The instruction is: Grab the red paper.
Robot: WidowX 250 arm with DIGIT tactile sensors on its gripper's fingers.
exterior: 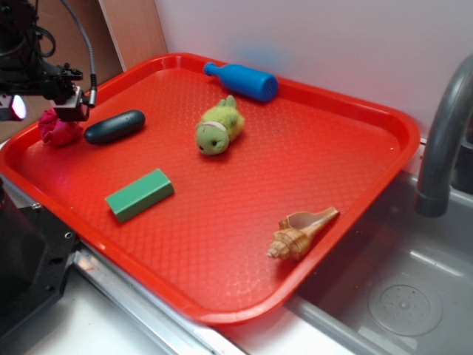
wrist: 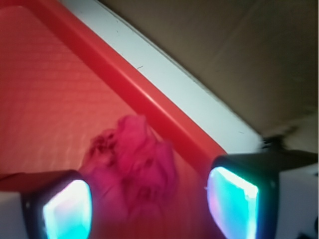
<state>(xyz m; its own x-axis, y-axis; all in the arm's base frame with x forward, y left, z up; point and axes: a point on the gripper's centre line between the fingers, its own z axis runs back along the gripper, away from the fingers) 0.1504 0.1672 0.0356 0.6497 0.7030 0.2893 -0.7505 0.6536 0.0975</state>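
Note:
The red paper (exterior: 59, 129) is a small crimson crumpled wad at the far left corner of the red tray (exterior: 251, 222), close to its rim. In the wrist view the red paper (wrist: 134, 164) lies between my two fingers, nearer the left pad (wrist: 67, 211) than the right pad (wrist: 233, 201). My gripper (wrist: 149, 209) is open around the wad, with a visible gap on the right side. In the exterior view the gripper (exterior: 66, 111) hangs directly over the wad and partly hides it.
On the tray lie a dark oval object (exterior: 114, 126), a green plush toy (exterior: 219, 127), a blue bottle (exterior: 242, 80), a green block (exterior: 140, 194) and a seashell (exterior: 301, 232). A sink (exterior: 399, 296) with a faucet (exterior: 443, 133) sits to the right.

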